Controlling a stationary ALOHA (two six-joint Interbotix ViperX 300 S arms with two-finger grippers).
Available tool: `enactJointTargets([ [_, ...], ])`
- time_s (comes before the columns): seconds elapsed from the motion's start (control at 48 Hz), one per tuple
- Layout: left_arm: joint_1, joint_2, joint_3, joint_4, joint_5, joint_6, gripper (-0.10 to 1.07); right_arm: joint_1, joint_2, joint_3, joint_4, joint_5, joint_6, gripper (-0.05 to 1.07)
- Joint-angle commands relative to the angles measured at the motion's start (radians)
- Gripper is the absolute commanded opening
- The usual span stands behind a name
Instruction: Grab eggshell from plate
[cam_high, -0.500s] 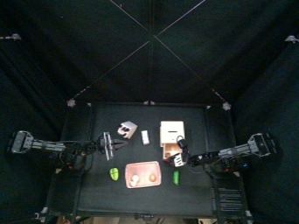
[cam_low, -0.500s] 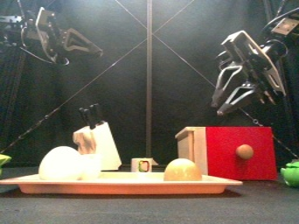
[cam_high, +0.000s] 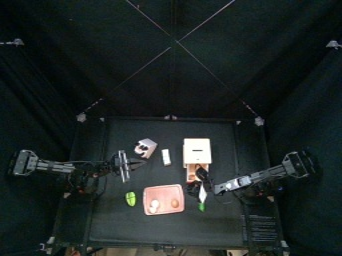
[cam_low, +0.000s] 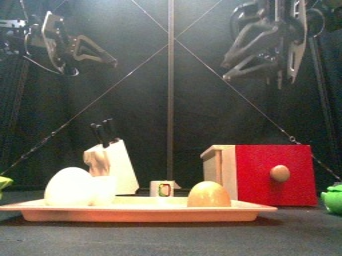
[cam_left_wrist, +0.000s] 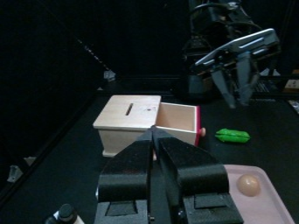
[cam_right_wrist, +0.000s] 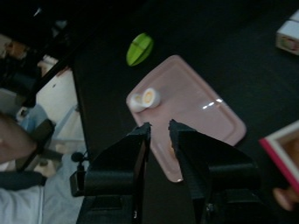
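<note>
The salmon-pink plate (cam_high: 163, 199) lies at the table's front middle; it also shows in the front view (cam_low: 134, 210) and the right wrist view (cam_right_wrist: 193, 105). Two white eggshells sit at its left end and a tan egg-shaped piece (cam_low: 206, 193) toward its right. The right wrist view shows two white eggshells (cam_right_wrist: 145, 99) on the plate. My right gripper (cam_high: 201, 187) hangs open high above the plate's right side (cam_low: 258, 75). My left gripper (cam_high: 123, 168) rests shut and empty, left of the plate and high up (cam_low: 74, 58).
A cream box (cam_high: 201, 150) with a red drawer (cam_low: 274, 172) pulled open stands right of the plate. A knife block (cam_low: 110, 165) and a small white box stand behind it. Green items lie at each end of the plate (cam_high: 131, 200) (cam_high: 203, 203).
My right gripper has risen and shifted left, from beside the red drawer toward the plate's right side. The left arm has not moved.
</note>
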Motion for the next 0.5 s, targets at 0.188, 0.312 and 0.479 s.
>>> enactJointTargets([
  [0.188, 0.002, -0.002, -0.009, 0.002, -0.008, -0.002, 0.48, 0.035, 0.172, -0.106, -0.009, -0.167, -0.005, 0.68],
  [0.312, 0.003, 0.0, -0.009, 0.002, -0.008, -0.003, 0.48, 0.04, 0.232, -0.13, -0.048, -0.101, -0.005, 0.68],
  [0.479, 0.003, 0.0, -0.008, 0.002, -0.008, 0.0, 0.48, 0.044, 0.291, -0.153, -0.124, 0.011, -0.005, 0.68],
])
